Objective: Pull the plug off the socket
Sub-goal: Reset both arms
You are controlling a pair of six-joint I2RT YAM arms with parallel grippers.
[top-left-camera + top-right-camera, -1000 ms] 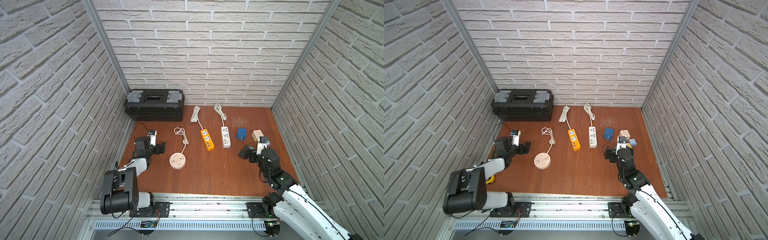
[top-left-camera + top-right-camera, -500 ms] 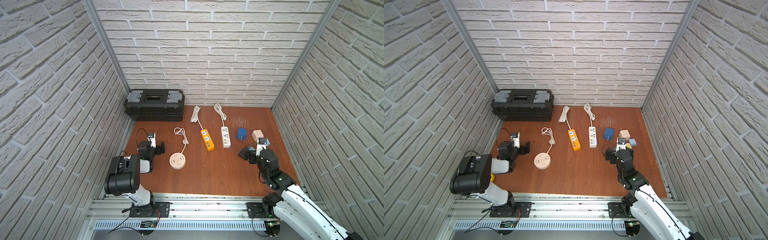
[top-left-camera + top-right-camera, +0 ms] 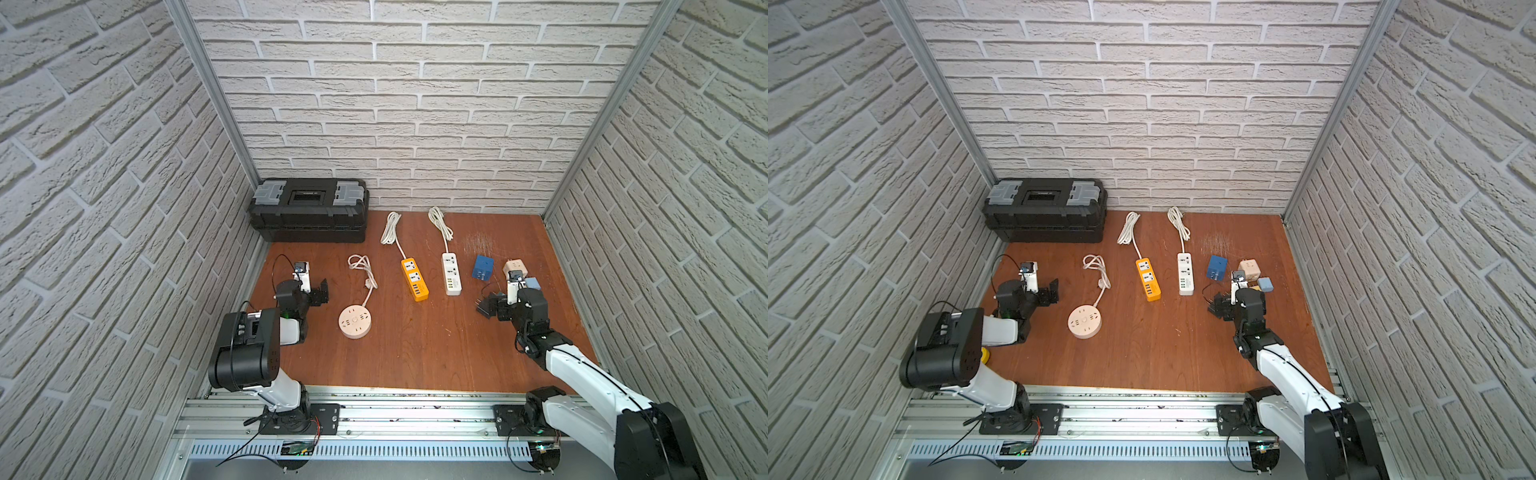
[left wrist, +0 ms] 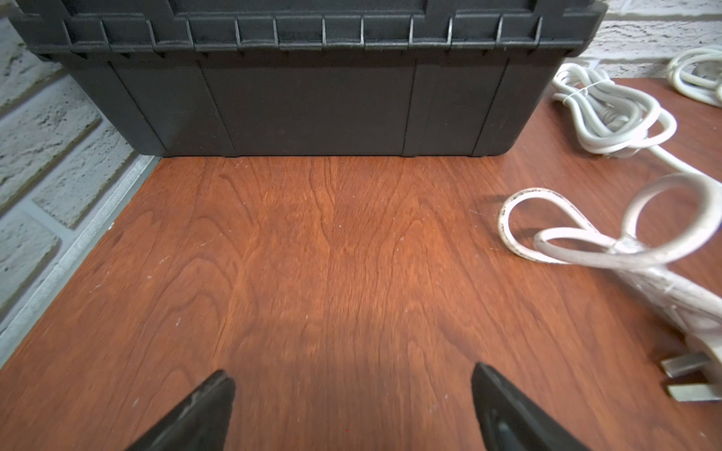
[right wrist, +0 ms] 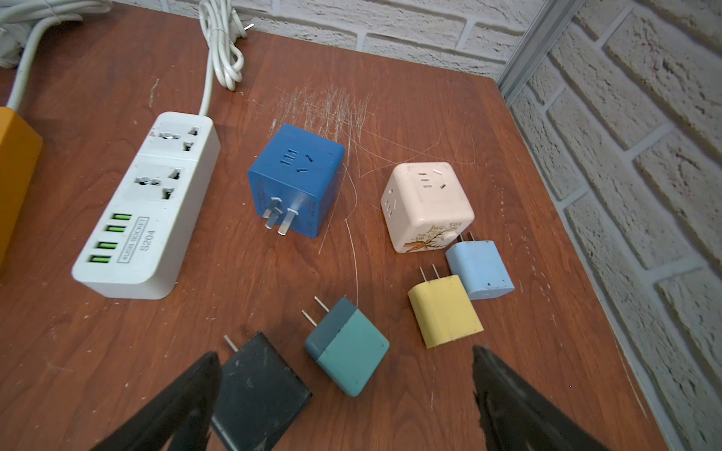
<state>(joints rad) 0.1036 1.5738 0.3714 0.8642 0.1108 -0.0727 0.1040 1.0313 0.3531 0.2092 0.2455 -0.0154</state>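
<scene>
**Near, left:** left gripper (image 4: 351,373), jaws spread wide and holding nothing, low over the bare wooden table (image 4: 332,254).

**Near, right:** right gripper (image 5: 344,354), jaws equally wide, nothing gripped. A black plug (image 5: 258,390) lies just beside one finger; contact cannot be told. A teal plug (image 5: 351,351) rests on the table between the fingertips.

**Just beyond, to the right:** a yellow plug (image 5: 445,312) and a light-blue plug (image 5: 480,269), side by side. All four plugs lie loose with their prongs bare.

**Middle, left of centre:** round socket (image 3: 354,322), with its cord looping farther back.

**Farther, right:** cream cube socket (image 5: 428,207), just beside the light-blue plug, and blue cube socket (image 5: 297,179) to its left.

**Centre:** white power strip (image 5: 148,211) and orange power strip (image 3: 414,279), with their cords coiled toward the far wall.

**Far left corner:** black toolbox (image 3: 309,210).
</scene>
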